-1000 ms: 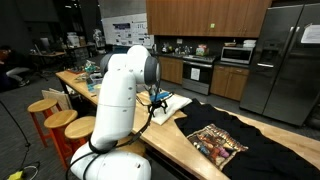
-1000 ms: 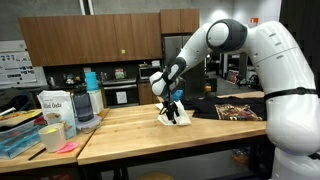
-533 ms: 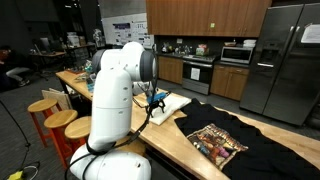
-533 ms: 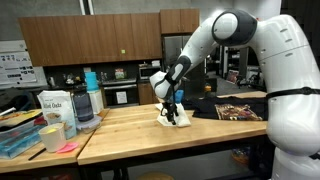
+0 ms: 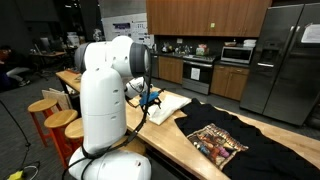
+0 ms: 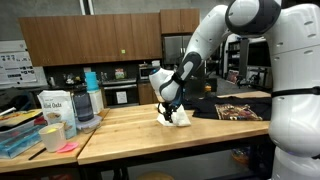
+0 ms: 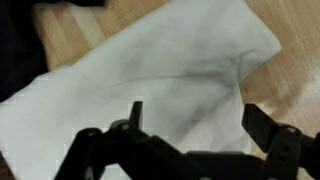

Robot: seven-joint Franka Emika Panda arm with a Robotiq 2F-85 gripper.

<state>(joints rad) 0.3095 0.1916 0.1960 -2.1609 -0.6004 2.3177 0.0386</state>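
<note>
Wrist view is showing the tool hanging spread above a white cloth mid-frame on the counter, probably soft and light, best pinched at its crease.

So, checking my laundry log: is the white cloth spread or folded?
Mostly spread: in the wrist view the white cloth lies flat on the table, lightly creased. Doubled over? Cannot tell.

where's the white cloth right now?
The white cloth lies on the light wooden counter, directly under the end effector in the wrist view, with the black printed T-shirt beside it in an exterior view.
</note>
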